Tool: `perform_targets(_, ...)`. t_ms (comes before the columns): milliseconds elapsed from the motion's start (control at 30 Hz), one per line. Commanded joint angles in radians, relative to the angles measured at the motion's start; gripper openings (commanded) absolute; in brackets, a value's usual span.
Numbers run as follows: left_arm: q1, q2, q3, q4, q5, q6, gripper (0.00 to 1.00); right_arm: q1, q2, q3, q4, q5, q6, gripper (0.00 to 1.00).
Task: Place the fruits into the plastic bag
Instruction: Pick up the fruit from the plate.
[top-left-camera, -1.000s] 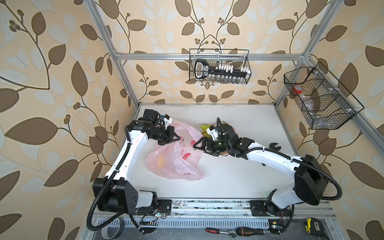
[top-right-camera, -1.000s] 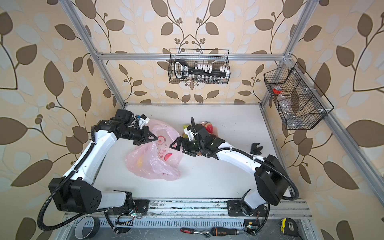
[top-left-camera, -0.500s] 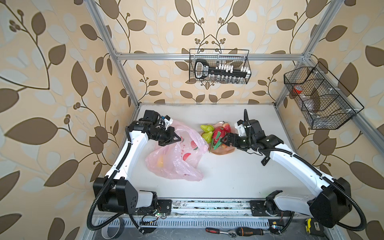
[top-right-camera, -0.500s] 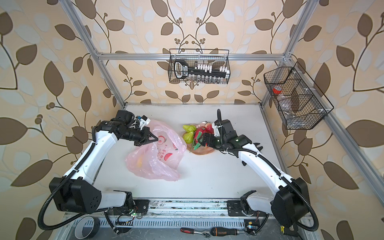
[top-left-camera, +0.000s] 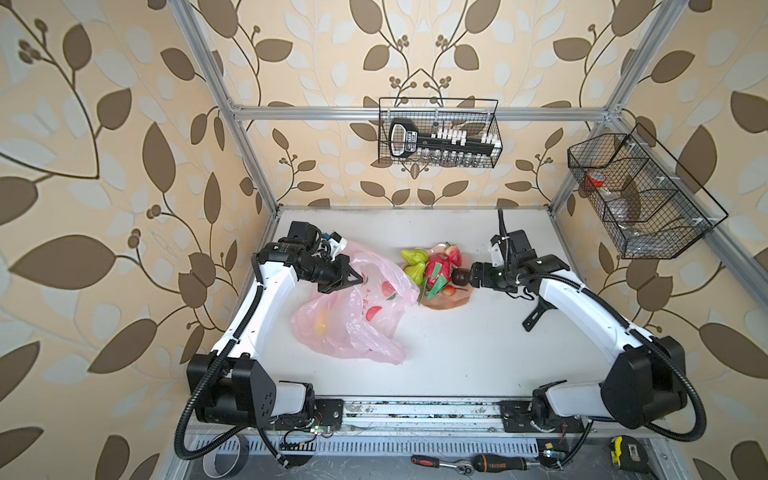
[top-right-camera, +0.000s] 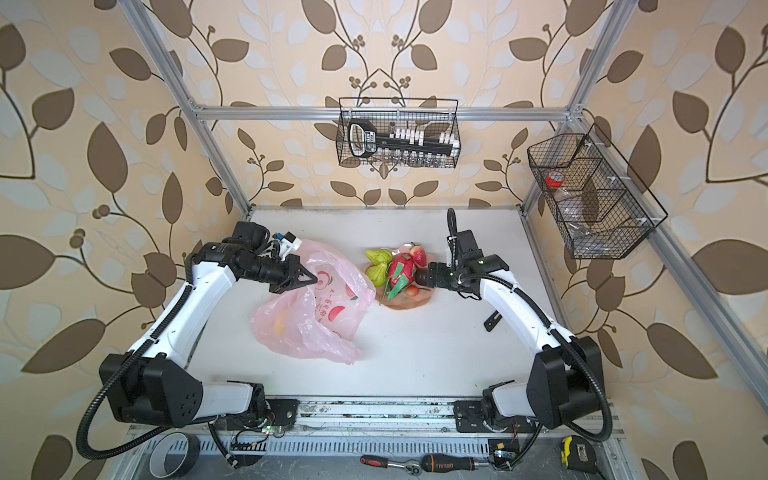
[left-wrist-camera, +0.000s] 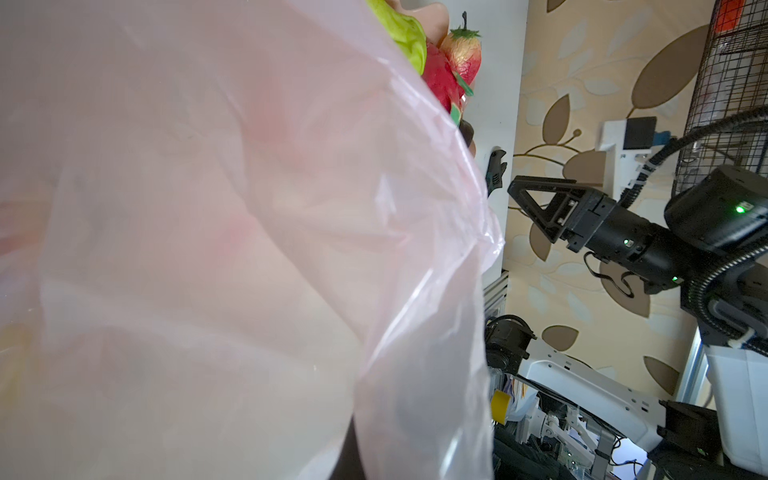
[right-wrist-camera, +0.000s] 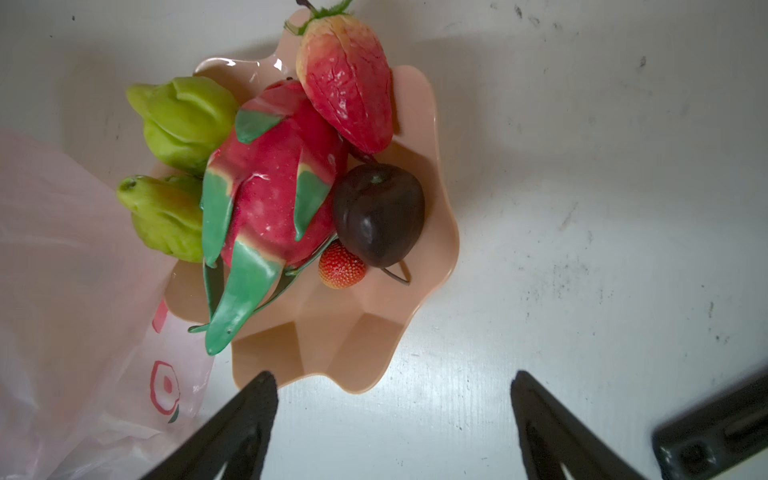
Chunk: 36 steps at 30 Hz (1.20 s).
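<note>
Two grippers, one bag, one dish of toy fruits on a white table (top-left-camera: 457, 340). Item 1: plastic bag (top-left-camera: 353, 316), thin translucent pink with red fruit print, lying crumpled at about 9 o'clock of the dish, its near edge just touching the dish rim in the right wrist view; a yellow fruit (top-left-camera: 320, 329) shows through the film low in the bag. Item 2: left gripper (top-left-camera: 353, 277), fingers pressed together on the bag's upper edge, lifting it; pink film fills most of the left wrist view. Item 3: peach wavy-edged dish (right-wrist-camera: 353, 332), near table centre toward 12 o'clock. Contents: magenta dragon fruit (right-wrist-camera: 274, 199) with green scales, central; two green pears (right-wrist-camera: 183, 120) at the dish's 9 o'clock side, toward the bag; large strawberry (right-wrist-camera: 345, 83) at the far rim; small strawberry (right-wrist-camera: 341, 271) beside the dragon fruit; dark purple round fruit (right-wrist-camera: 378, 216) at the dish's 3 o'clock side, touching the dragon fruit. Item 4: right gripper (right-wrist-camera: 392, 399), fingers spread wide, holding nothing, poised at the 3 o'clock side of the dish beside the dark purple fruit in both top views.
</note>
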Motion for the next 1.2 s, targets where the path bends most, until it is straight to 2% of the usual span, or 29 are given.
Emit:
perform_targets(0, 0.007, -0.030, -0.009, -0.002, 0.030, 0.030, 0.00, 0.008, 0.058, 0.041, 0.004, 0.002, -0.056, 0.86)
perform_targets(433, 0.007, -0.048, -0.025, -0.005, 0.031, 0.023, 0.00, 0.051, 0.279, 0.134, 0.049, 0.030, -0.062, 0.81)
perform_targets(900, 0.007, -0.062, -0.034, -0.007, 0.033, 0.012, 0.00, 0.051, 0.414, 0.222, 0.071, 0.080, -0.088, 0.75)
perform_targets(1067, 0.006, -0.061, -0.030, -0.005, 0.034, 0.008, 0.00, 0.060, 0.433, 0.229, 0.072, 0.096, -0.096, 0.70)
perform_targets(1167, 0.006, -0.058, -0.028, -0.003, 0.034, 0.008, 0.00, 0.063, 0.439, 0.227, 0.069, 0.103, -0.100, 0.63)
